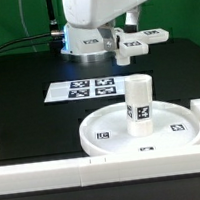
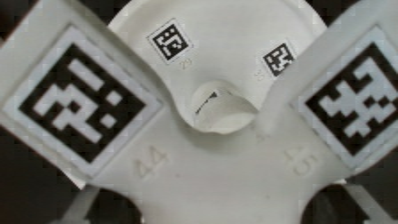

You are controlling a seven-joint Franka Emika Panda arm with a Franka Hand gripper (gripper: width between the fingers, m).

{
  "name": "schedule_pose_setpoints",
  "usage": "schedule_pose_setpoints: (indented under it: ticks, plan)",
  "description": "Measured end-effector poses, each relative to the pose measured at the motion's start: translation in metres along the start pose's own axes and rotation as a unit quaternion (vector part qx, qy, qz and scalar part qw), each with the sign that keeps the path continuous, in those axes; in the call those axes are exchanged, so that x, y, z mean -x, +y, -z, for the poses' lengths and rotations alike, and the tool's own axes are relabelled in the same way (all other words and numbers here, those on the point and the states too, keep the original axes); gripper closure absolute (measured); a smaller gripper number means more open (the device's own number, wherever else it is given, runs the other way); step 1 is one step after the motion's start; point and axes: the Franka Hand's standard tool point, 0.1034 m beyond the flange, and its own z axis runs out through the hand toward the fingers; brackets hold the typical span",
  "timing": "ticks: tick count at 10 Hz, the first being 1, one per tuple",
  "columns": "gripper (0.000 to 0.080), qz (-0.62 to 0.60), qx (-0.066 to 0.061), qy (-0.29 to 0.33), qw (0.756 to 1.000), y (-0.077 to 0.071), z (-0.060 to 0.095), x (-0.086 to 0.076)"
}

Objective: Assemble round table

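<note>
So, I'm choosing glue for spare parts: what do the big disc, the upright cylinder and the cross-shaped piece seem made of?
Disc: seemingly rigid white plastic, matte, evenly coloured, with a crisp raised rim. Cylinder: likely the same matte plastic; no grain or shine. Cross-shaped piece: probably plastic too, smooth with soft highlights in the wrist view. Tags look like printed stickers.

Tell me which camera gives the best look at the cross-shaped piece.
The wrist view. There the cross-shaped piece fills the frame, and its tags are large and clear. The exterior view shows the same piece only small, up behind the disc, with its top partly hidden by the arm.
</note>
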Motion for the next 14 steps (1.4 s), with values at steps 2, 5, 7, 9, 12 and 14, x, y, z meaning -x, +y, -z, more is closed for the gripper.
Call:
schedule_pose_setpoints:
  ticks: [2, 5, 7, 9, 12, 14]
  plan:
    - [0.0356, 0.0, 0.003, 0.004, 1.0, -0.005, -0.003, -0.006]
    - [0.0356, 0.008, 0.006, 0.009, 1.0, -0.01, -0.01, -0.015]
    - [0.0356, 0.008, 0.009, 0.011, 1.0, -0.009, -0.016, -0.016]
    - [0.0356, 0.009, 0.008, 0.011, 1.0, -0.009, -0.019, -0.017]
    - [0.0356, 0.007, 0.003, 0.006, 1.0, -0.014, -0.025, -0.014]
    - [0.0356, 0.006, 0.0, 0.004, 1.0, -0.018, -0.029, -0.014]
